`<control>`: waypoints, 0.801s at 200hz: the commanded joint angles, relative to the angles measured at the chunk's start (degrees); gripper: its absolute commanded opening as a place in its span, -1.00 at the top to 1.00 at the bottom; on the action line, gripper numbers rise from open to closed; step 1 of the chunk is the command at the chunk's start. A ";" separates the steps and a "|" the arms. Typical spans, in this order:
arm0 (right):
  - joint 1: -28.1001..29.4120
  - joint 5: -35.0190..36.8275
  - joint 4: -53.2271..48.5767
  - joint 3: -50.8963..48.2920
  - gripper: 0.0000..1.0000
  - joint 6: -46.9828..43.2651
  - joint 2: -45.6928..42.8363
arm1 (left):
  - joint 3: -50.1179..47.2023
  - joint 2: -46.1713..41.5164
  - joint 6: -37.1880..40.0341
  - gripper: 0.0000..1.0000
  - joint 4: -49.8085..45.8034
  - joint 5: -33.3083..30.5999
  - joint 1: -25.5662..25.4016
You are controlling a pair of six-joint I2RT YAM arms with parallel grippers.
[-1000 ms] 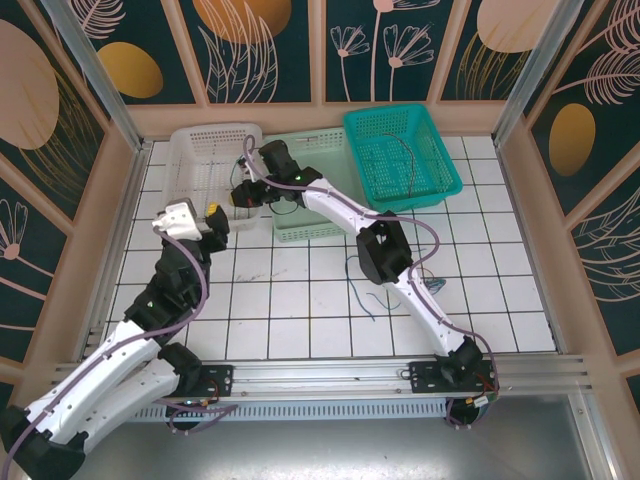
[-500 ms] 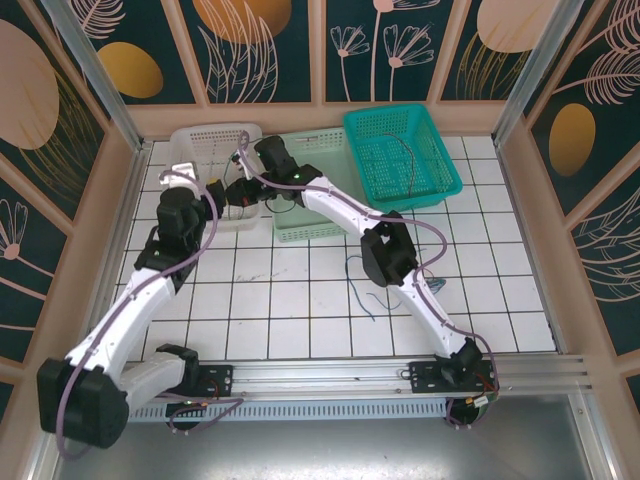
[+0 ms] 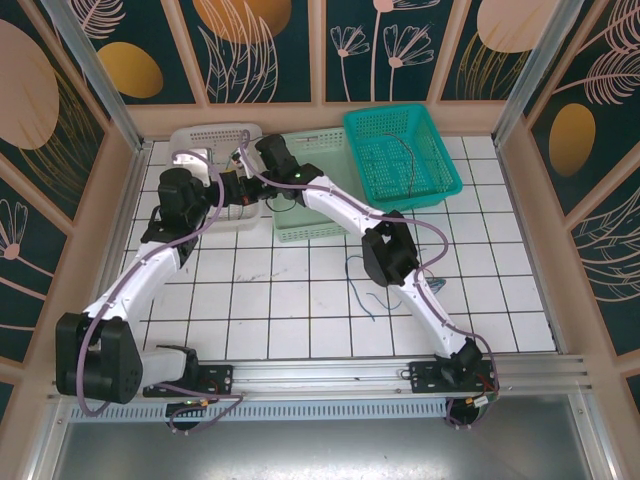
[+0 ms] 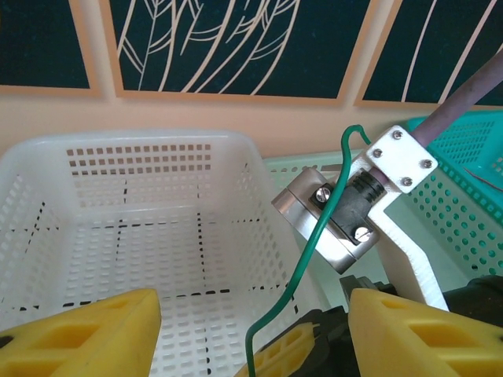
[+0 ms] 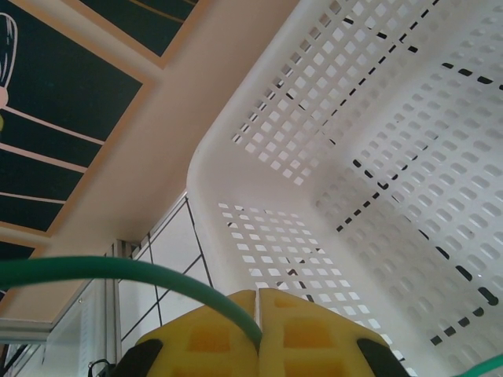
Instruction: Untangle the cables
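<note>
A thin green cable (image 5: 94,269) is pinched between the shut yellow fingers (image 5: 302,334) of my right gripper (image 5: 258,314), which hangs over the white basket (image 5: 377,157). In the left wrist view the same green cable (image 4: 314,236) rises between the two yellow fingers of my left gripper (image 4: 251,314). That gripper is open and touches nothing. From above, my left gripper (image 3: 218,186) sits close beside my right gripper (image 3: 242,191) at the white basket (image 3: 215,132). More thin cables (image 3: 360,290) lie loose on the tiled table.
A light green basket (image 3: 305,235) stands right of the white one, and a teal basket (image 3: 385,110) with a reddish cable (image 3: 405,150) sits to the right of it. The right arm's camera mount (image 4: 346,212) is close ahead of my left gripper. Walls enclose the table.
My left arm has swung forward and down to the white basket, bringing its open gripper beside the right gripper. The right gripper has stayed shut on the green cable, almost still.
</note>
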 commanded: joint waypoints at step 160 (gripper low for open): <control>0.37 -2.28 1.62 -1.91 -0.17 0.15 -4.47 | 2.25 1.71 3.18 1.00 3.69 0.51 1.57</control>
